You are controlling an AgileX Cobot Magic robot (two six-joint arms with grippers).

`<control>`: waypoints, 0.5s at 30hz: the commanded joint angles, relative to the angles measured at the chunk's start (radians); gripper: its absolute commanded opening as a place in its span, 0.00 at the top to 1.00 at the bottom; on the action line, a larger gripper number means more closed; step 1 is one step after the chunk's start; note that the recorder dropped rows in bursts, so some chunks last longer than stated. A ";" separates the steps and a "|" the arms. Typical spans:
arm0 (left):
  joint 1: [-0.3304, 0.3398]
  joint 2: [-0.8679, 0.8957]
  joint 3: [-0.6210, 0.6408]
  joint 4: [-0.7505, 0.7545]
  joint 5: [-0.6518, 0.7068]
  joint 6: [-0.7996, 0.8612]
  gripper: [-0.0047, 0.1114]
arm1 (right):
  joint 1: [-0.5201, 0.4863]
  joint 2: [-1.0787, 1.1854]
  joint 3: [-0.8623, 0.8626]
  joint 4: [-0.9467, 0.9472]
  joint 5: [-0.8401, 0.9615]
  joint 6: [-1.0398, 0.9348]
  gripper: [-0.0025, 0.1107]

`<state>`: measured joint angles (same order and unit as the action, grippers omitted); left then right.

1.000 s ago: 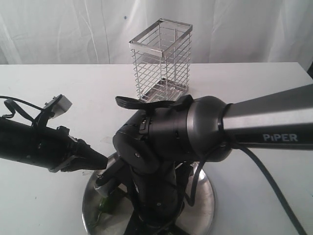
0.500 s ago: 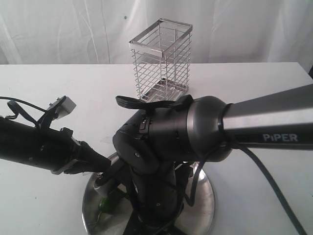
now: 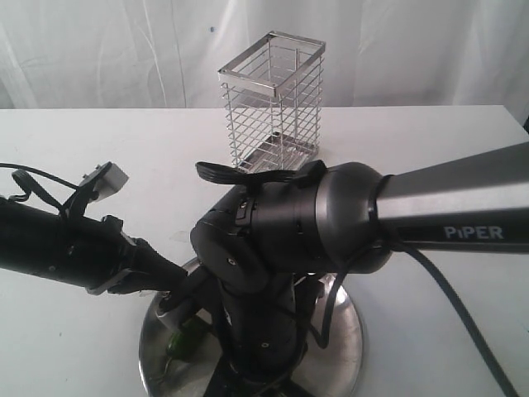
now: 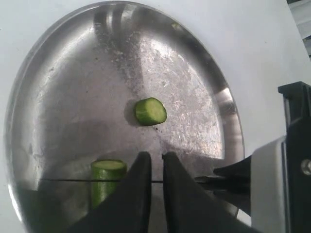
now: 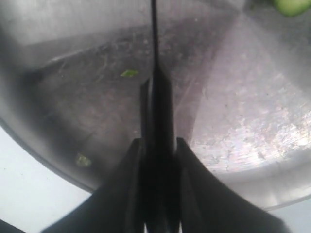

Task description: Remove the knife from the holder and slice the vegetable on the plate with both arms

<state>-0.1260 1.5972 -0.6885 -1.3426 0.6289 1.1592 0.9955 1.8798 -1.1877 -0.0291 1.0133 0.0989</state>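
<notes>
The plate [image 4: 58,68] carries the vegetable [image 4: 106,183], a cut green stub, and one green slice [image 4: 150,111] lying apart from it. My right gripper [image 5: 158,143] is shut on the black handle of the knife [image 5: 154,43]. Its edge shows as a thin dark line across the top of the stub. My left gripper [image 4: 156,162] hovers low over the plate, fingers nearly together with nothing between them. The stub lies beside one finger and is partly hidden by it. In the exterior view the holder [image 3: 271,103] stands at the back and holds no knife.
The bulky right arm [image 3: 331,223] covers most of the plate [image 3: 351,335] in the exterior view. The left arm [image 3: 66,248] reaches in from the left, trailing a cable. Small green scraps [image 5: 129,73] lie on the plate. White table [image 3: 430,149] surrounds everything.
The left arm has shifted slightly right toward the plate and its fingers have drawn a little closer together. The right arm and knife have barely moved.
</notes>
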 commanded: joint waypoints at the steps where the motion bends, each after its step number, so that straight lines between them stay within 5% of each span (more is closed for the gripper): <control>1: -0.003 -0.013 0.000 -0.017 0.012 0.006 0.82 | 0.001 -0.002 0.002 -0.004 -0.021 0.009 0.98; 15: -0.003 -0.013 0.000 -0.017 0.012 0.006 0.82 | 0.001 0.042 0.002 -0.004 -0.024 0.009 0.98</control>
<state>-0.1260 1.5972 -0.6885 -1.3426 0.6289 1.1610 0.9955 1.9124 -1.1877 -0.0291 0.9842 0.1048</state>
